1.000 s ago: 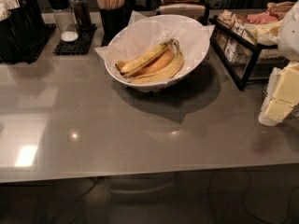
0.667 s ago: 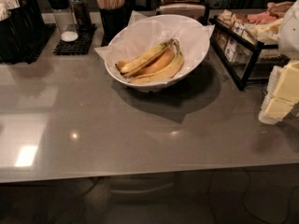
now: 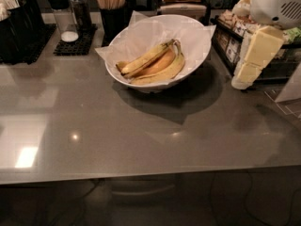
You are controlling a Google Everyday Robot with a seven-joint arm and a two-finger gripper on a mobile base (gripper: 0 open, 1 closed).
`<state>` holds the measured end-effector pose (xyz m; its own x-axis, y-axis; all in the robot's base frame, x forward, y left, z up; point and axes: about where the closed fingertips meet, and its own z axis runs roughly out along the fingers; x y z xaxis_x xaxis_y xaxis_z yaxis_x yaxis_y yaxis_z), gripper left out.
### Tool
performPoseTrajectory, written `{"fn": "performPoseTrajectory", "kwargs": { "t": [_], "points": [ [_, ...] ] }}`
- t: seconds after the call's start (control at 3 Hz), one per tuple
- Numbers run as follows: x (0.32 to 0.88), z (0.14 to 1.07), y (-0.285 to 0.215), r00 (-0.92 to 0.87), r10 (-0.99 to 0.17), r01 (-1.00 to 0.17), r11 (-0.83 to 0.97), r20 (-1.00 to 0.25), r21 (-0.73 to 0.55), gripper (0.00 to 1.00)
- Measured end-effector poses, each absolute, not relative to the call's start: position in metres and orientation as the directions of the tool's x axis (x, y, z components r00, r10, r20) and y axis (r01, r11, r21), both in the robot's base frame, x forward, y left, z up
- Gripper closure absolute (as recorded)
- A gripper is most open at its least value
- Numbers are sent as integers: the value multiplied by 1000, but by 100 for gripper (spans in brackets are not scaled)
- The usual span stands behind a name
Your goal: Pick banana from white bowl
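The white bowl (image 3: 195, 36), lined with crinkled white paper, stands at the back middle of the grey counter. Three bananas lie in it. The banana (image 3: 145, 59) is the top one: long, fairly straight, yellow with brown streaks, running from lower left to upper right. A more orange banana (image 3: 160, 65) lies under it, and a paler curved one (image 3: 165, 72) lies at the front. My gripper (image 3: 241, 81), cream-coloured, hangs from the white arm (image 3: 277, 4) just right of the bowl, apart from it, its tip well above the counter.
A black wire rack of packets (image 3: 235, 41) stands behind the gripper at the right. A cup of stir sticks (image 3: 110, 4), a shaker (image 3: 63, 18) on a black mat and dark containers (image 3: 19, 27) stand at the back left. The counter's front edge (image 3: 150, 175) runs across the bottom.
My gripper has moved up and to the left, closer to the bowl's right side. The bowl and bananas have not moved.
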<state>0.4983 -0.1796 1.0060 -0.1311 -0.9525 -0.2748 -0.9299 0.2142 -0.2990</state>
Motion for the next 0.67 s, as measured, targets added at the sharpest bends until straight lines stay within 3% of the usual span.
{"fn": "performPoseTrajectory", "kwargs": {
  "t": [0.67],
  "points": [
    [504,1012,-175,-119,-951,-926,210,-285,-315,0]
  ]
}}
